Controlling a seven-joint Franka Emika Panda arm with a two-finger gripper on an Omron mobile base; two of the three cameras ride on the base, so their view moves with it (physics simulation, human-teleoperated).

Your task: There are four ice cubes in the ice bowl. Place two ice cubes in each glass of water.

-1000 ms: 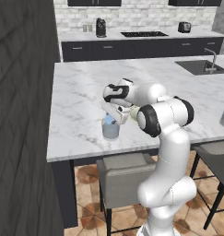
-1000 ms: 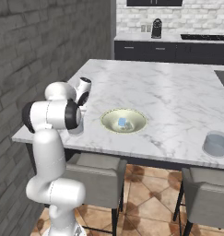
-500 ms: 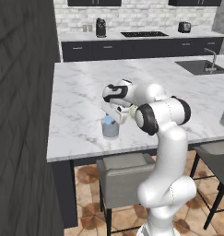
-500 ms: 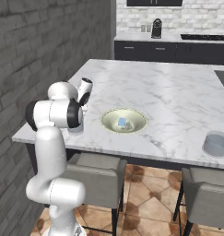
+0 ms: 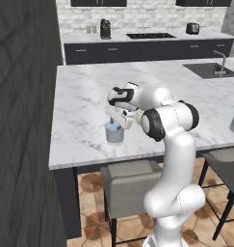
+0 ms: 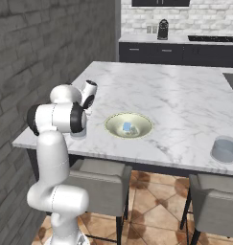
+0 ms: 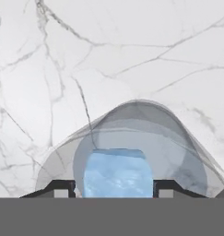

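Between parted fingers [image 7: 65,187]: ice cube [image 7: 118,173].

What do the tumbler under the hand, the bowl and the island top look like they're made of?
Tumbler: looks like clear glass with a grey-blue tint; the counter shows through its wall.
Bowl: probably glazed ceramic, though it could be plastic; opaque pale yellow-green, whitish inside, smooth.
Island top: polished-looking white marble or an imitation; grey veining throughout.
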